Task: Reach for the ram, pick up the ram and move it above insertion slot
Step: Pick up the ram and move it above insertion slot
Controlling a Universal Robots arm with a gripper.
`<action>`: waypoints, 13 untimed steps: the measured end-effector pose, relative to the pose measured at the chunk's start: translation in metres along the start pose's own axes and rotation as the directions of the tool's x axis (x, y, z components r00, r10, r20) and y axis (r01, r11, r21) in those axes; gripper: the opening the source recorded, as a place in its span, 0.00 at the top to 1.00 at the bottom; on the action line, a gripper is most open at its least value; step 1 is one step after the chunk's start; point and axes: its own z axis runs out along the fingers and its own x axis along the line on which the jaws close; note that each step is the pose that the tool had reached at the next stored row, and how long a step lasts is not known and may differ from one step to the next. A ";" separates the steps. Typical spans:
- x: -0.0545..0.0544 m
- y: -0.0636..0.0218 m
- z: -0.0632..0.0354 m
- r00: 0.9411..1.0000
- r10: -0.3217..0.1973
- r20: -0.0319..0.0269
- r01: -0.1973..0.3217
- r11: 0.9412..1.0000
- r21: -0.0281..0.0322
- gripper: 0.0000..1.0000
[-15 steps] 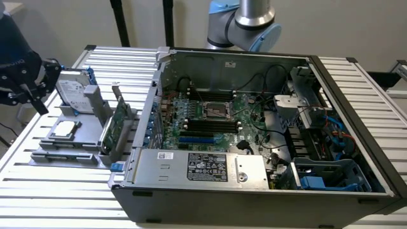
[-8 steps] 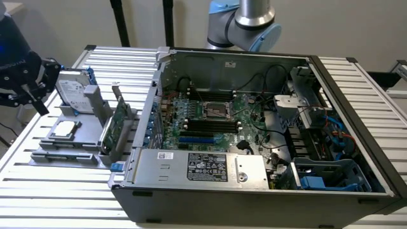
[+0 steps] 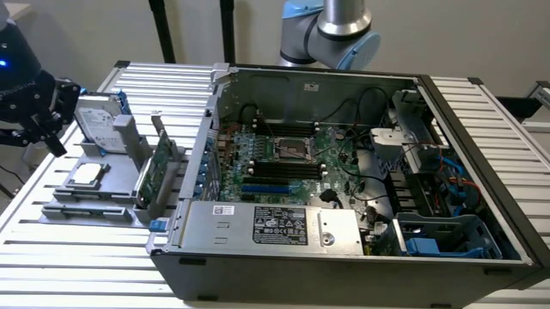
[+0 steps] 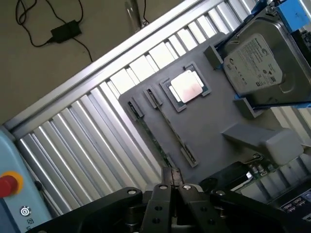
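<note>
Two rams stand on edge in the grey holder, seen as thin green strips: one ram nearer the processor, the other beside it. My gripper hangs above the holder, its fingertips high above the strips. The black fingers lie together with nothing between them. In the exterior view the gripper is at the far left, above the holder's outer edge. The black insertion slots lie on the motherboard inside the open computer case.
The holder also carries a silver hard drive, a processor and an upright green expansion card. The case's wall stands between holder and motherboard. A red button and a cabled power brick lie off the table.
</note>
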 end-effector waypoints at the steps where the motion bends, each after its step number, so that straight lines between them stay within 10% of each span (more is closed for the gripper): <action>1: 0.000 0.0000 0.0002 1.000 -0.018 -0.001 0.018 1.000 0.000 0.89; 7: 0.000 0.0000 0.0016 0.992 -0.127 -0.004 0.127 0.992 0.000 0.89; 13: 0.000 -0.0001 0.0029 0.972 -0.235 -0.008 0.235 0.972 -0.001 0.89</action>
